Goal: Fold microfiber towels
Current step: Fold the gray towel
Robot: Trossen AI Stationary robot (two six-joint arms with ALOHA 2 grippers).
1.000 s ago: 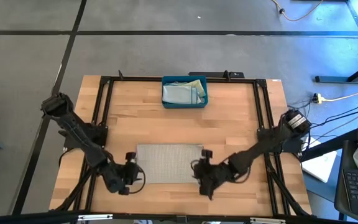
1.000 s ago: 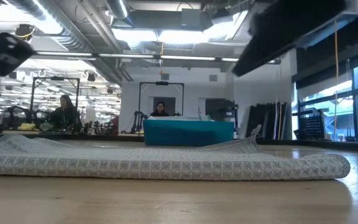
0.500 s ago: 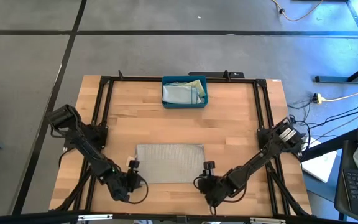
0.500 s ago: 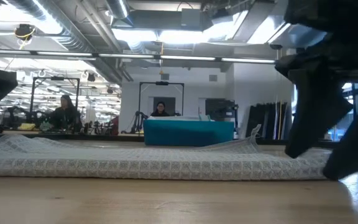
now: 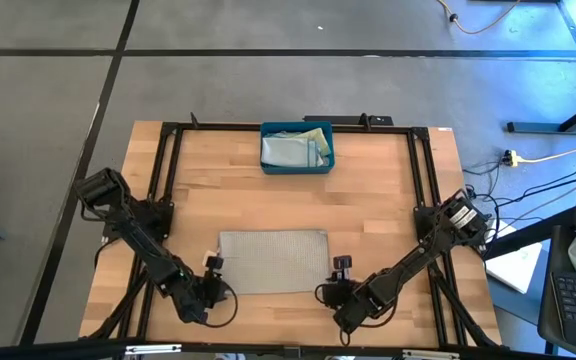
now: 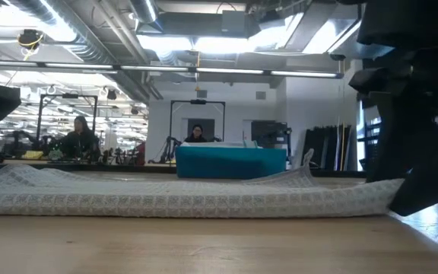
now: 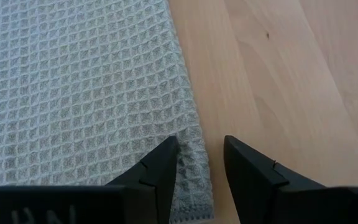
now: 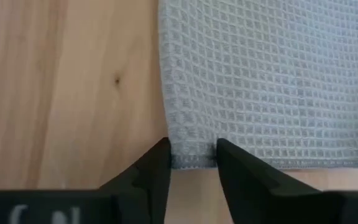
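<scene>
High cam straight down, low cam level at tabletop, wrist cams close; all share grey towel (image 5: 272, 261).

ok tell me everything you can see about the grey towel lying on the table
The grey towel is a pale, waffle-textured cloth with a stitched hem, lying flat as a wide rectangle on the wooden table, toward its near edge. The left gripper straddles one near corner and the right gripper the other, fingers apart around the hem.
</scene>
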